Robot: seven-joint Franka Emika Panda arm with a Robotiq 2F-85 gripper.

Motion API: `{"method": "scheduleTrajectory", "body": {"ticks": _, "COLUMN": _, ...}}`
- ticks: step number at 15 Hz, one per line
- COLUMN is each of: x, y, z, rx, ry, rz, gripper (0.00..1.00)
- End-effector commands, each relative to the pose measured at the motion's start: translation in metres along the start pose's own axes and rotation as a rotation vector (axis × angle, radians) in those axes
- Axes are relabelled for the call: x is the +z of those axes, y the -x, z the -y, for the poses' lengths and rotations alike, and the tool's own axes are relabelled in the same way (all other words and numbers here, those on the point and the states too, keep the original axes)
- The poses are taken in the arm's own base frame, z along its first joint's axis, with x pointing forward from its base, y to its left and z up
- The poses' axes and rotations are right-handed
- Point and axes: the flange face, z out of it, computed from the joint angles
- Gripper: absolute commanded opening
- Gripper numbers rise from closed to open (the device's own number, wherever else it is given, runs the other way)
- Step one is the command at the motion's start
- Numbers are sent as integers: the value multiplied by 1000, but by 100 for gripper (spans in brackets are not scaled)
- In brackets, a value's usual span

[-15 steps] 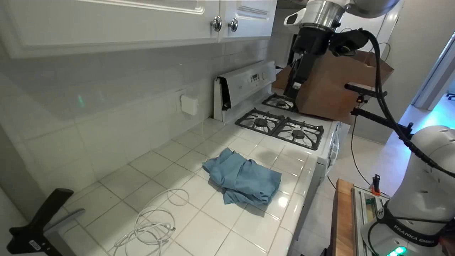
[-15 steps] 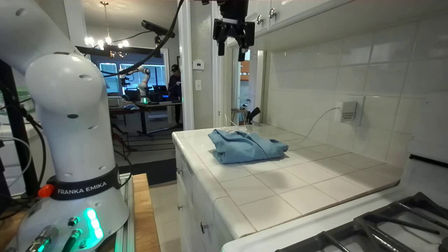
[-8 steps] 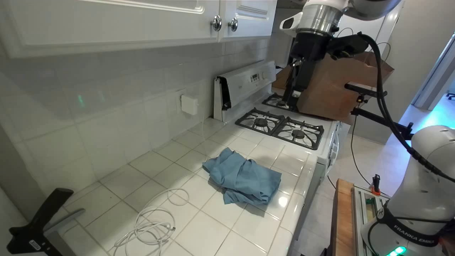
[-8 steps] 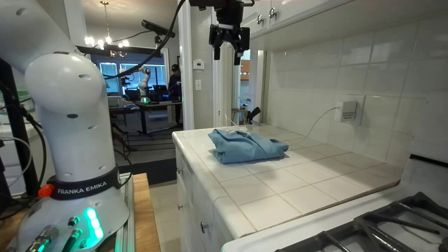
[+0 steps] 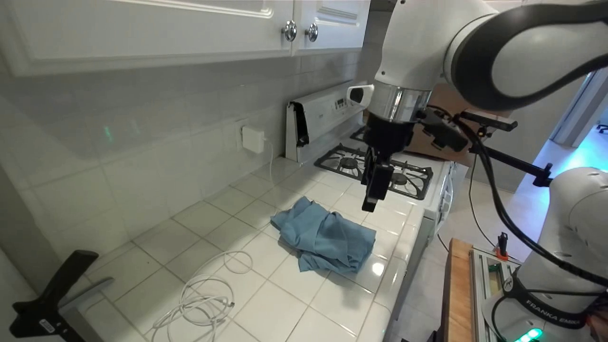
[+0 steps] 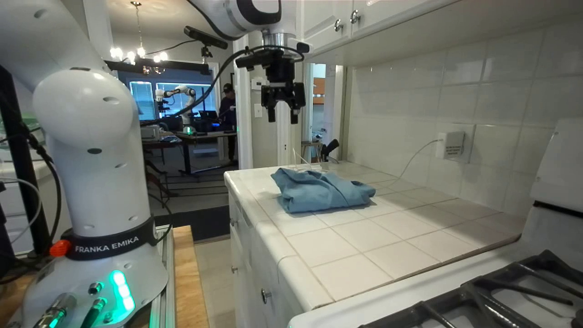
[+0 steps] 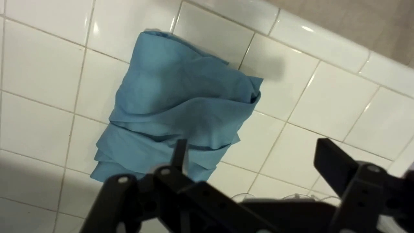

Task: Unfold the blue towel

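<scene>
Wrist view: the pincer [image 7: 251,150] hides part of the blue towel [image 7: 181,94].

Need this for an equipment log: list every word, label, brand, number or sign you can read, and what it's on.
"FRANKA EMIKA": black band on the robot base, both exterior views.
White wall adapter: print too blurred to read.
Black-handled tool: label too small to read.
Stove panel: markings too small to read.
</scene>
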Motion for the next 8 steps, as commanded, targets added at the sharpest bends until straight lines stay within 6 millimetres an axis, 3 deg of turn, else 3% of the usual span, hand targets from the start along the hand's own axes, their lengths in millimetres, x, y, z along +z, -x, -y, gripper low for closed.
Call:
{"method": "scheduleTrajectory", "body": {"ticks": 1, "x": 39, "y": -4, "z": 4, "rx": 86, "ry": 106, "rz": -42, "gripper": 100}}
{"method": "scheduleTrajectory", "body": {"ticks": 2, "x": 48, "y": -6, "z": 6, "rx": 96, "ry": 91, "rz": -84, "gripper": 100}}
{"method": "scheduleTrajectory", "body": {"ticks": 3, "x": 34, "y": -4, "z": 6, "rx": 64, "ry": 71, "rz": -42, "gripper": 100}}
{"method": "scheduleTrajectory", "body": {"ticks": 5, "x": 47, "y": -5, "z": 6, "rx": 81, "ry": 70, "rz": -64, "gripper": 100}}
{"method": "scheduleTrajectory", "body": {"ticks": 8, "x": 49, "y": -6, "z": 6, "rx": 86, "ry": 69, "rz": -66, "gripper": 100}}
